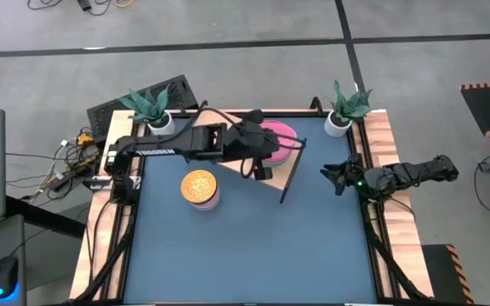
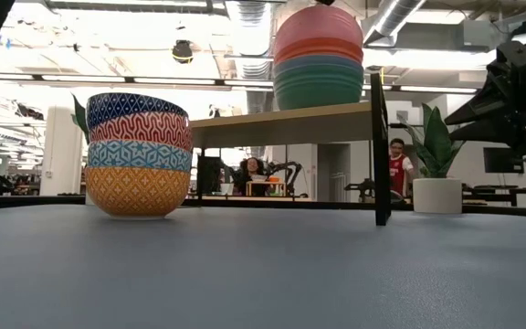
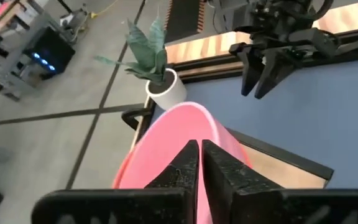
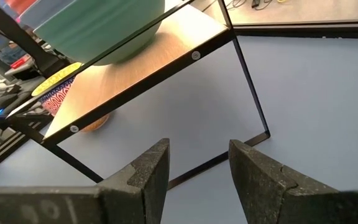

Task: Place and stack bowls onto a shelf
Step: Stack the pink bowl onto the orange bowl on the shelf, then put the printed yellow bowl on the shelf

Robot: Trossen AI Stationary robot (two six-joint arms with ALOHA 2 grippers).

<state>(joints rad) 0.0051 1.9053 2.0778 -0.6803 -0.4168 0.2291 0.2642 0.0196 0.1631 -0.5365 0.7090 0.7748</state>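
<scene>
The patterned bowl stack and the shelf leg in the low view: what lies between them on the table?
Nothing: in the low view the blue table is bare between the patterned bowl stack and the shelf leg.

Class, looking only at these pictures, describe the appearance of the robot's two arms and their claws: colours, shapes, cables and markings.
Both arms are dark, jointed, boxy links. The left arm carries white lettering along its forearm and a black cable looping above it. Its left claw has two flat, matt black fingers with a rough texture. The right claw has the same blocky black fingers; a small green light glows near its wrist.
</scene>
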